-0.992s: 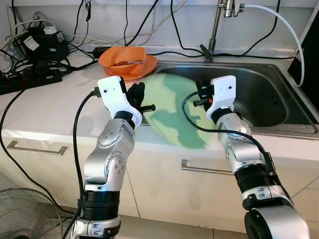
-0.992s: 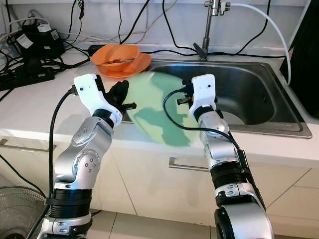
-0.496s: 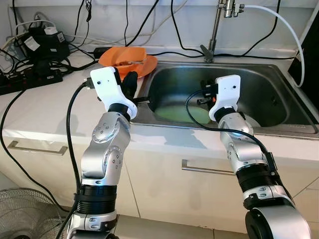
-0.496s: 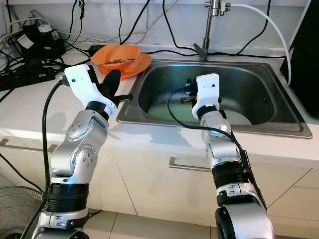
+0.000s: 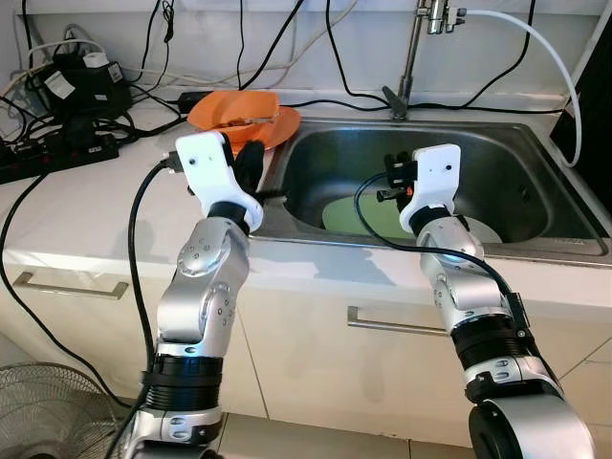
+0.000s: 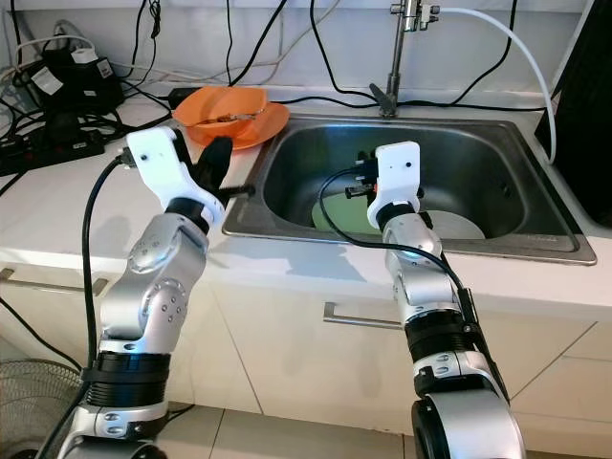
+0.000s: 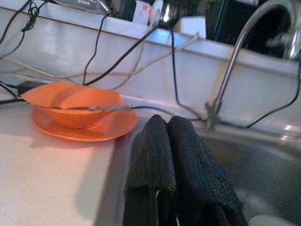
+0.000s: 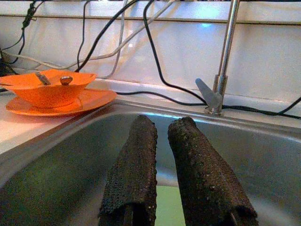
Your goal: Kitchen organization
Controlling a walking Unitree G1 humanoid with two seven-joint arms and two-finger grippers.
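Note:
A pale green plate [image 5: 356, 214] lies flat on the bottom of the steel sink [image 5: 535, 191]; its edge shows below my right fingers [image 8: 165, 207]. My right gripper [image 5: 390, 178] hovers over it inside the basin, open by a narrow gap with nothing between the fingers [image 8: 134, 160]. My left gripper [image 5: 254, 161] is over the sink's left rim, shut and empty [image 7: 167, 123]. An orange bowl [image 5: 237, 105] holding utensils sits on an orange plate on the counter behind it.
A white dish [image 5: 484, 232] lies in the sink beside the green plate. The faucet [image 5: 413, 57] rises at the back. A power strip and tangled cables [image 5: 57, 143] crowd the counter's left. A fan [image 5: 48, 411] stands on the floor at lower left.
The green plate, blurred in the air at the sink's front edge a second ago, now lies in the basin. My left gripper is still by the left rim.

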